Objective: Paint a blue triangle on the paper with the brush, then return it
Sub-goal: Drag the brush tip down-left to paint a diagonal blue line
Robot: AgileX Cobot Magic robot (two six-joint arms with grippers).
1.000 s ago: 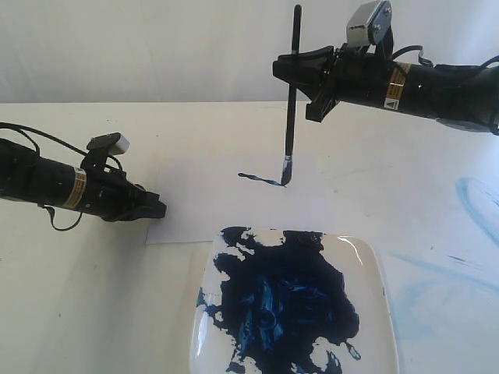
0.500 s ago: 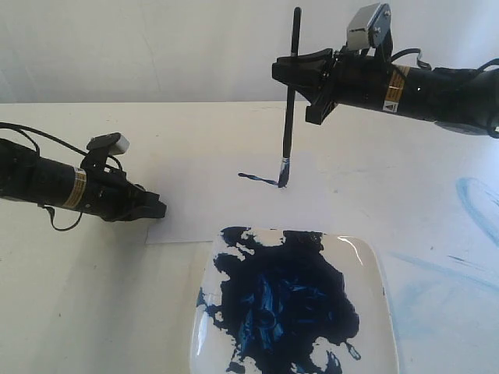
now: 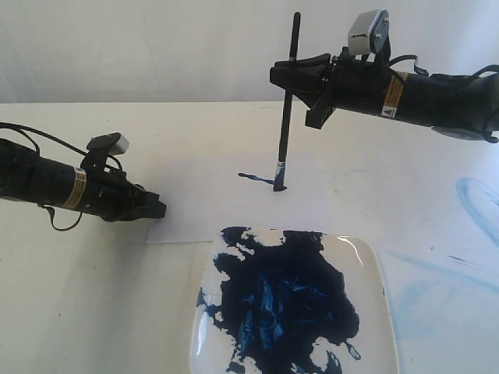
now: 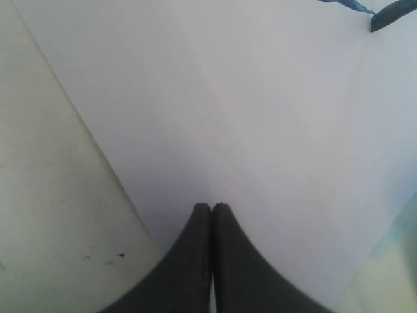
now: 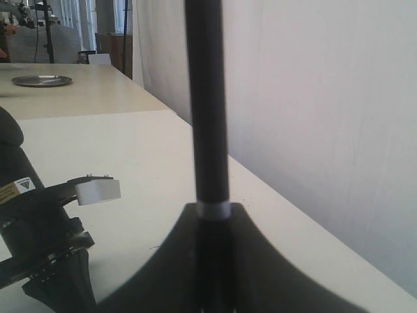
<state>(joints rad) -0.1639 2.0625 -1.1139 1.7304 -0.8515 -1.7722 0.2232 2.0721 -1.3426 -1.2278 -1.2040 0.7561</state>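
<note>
Got the brush [image 3: 284,125] clenched upright in the right gripper [image 3: 290,74], tip on the paper [image 3: 195,202]. Looks light, stiff, slick: best pinched high on the handle. Plus empty, closed left gripper [image 4: 212,212] at paper's edge.

A robotics lab is showing here: camera-bearing arms [image 3: 421,97] are reaching over a paint-stained cream counter [image 3: 78,312], and tripod stands [image 5: 49,39] are standing beyond further long counters [image 5: 71,98] by a plain white wall [image 5: 326,130].
</note>
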